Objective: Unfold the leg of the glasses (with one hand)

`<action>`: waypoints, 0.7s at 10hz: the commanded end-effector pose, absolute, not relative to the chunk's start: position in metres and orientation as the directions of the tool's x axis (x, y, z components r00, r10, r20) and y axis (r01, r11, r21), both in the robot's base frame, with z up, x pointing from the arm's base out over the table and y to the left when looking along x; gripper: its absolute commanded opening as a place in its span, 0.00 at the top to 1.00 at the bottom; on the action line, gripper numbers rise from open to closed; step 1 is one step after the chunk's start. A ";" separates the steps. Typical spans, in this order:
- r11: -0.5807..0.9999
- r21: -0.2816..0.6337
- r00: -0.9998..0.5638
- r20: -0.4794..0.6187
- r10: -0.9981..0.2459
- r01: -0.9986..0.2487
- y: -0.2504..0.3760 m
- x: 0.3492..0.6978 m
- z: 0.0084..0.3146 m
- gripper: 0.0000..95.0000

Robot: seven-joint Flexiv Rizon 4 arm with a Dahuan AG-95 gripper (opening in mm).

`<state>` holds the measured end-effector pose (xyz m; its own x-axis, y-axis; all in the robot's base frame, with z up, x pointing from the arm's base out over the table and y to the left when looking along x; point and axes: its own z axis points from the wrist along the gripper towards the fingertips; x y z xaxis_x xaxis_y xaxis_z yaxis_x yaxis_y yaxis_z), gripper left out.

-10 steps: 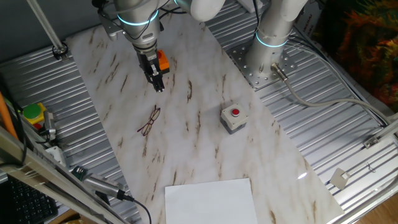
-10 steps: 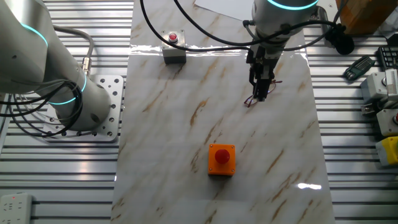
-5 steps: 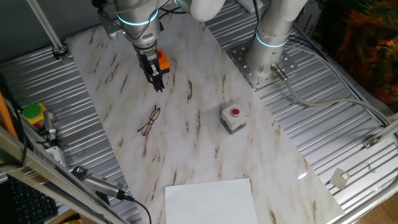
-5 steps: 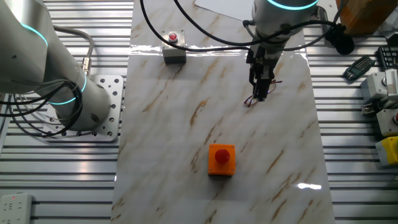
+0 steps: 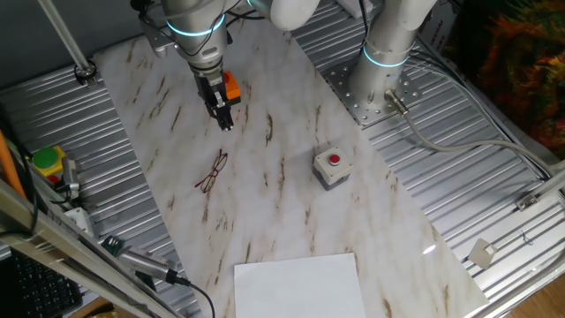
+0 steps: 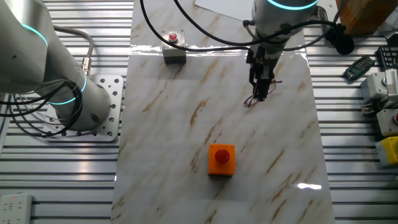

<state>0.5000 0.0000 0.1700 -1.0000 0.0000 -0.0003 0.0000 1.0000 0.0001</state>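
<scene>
The glasses (image 5: 212, 172) are a thin dark reddish wire pair lying flat on the marble board, left of its middle. One leg (image 5: 221, 156) shows as a thin wire at their far end. My gripper (image 5: 227, 124) hangs above the board, beyond the glasses and apart from them. Its fingers are close together and hold nothing. In the other fixed view the gripper (image 6: 261, 96) stands in front of the glasses (image 6: 250, 102) and hides most of them.
A grey box with a red button (image 5: 331, 167) sits right of the glasses. An orange box with a red button (image 5: 231, 87) lies just behind the gripper. A white sheet (image 5: 300, 284) lies at the board's near edge. The arm's base (image 5: 384, 66) stands at the back right.
</scene>
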 end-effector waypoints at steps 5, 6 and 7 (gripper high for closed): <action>1.000 0.013 -0.998 -0.070 -0.004 -0.004 0.002 0.498 0.174 1.00; 1.000 0.010 -0.998 -0.069 -0.002 -0.003 0.002 0.498 0.174 1.00; 1.000 0.008 -0.998 -0.069 -0.004 -0.004 0.002 0.498 0.174 1.00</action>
